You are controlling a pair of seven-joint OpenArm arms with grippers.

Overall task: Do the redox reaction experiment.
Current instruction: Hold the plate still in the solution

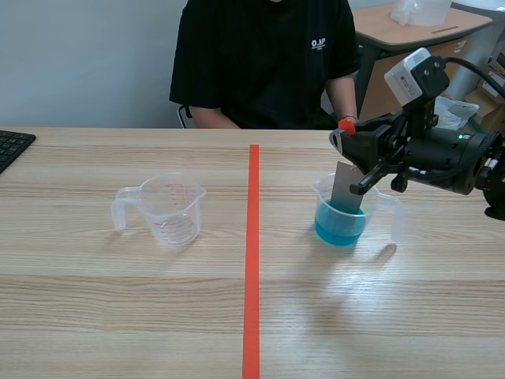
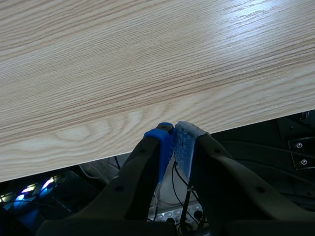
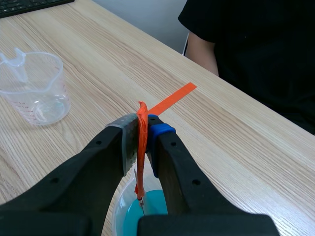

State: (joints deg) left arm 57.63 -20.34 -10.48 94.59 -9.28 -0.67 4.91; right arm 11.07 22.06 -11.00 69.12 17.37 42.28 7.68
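A light wooden tabletop (image 1: 158, 316) fills the scene view. Right of its centre, the right tool (image 1: 345, 139) pinches a grey metal strip (image 1: 347, 189) standing in a clear plastic cup of blue liquid (image 1: 392, 215).

Left wrist view: the left tool (image 2: 174, 135), pressed together and empty, sits beside the tabletop's edge.

Right wrist view: only the strip's orange tab (image 3: 141, 157) is held. It could slip, or a sideways pull could tip the cup.

obstacles: empty jug (image 1: 162, 209), blue-filled jug (image 1: 341, 223) | lane between — likely passable
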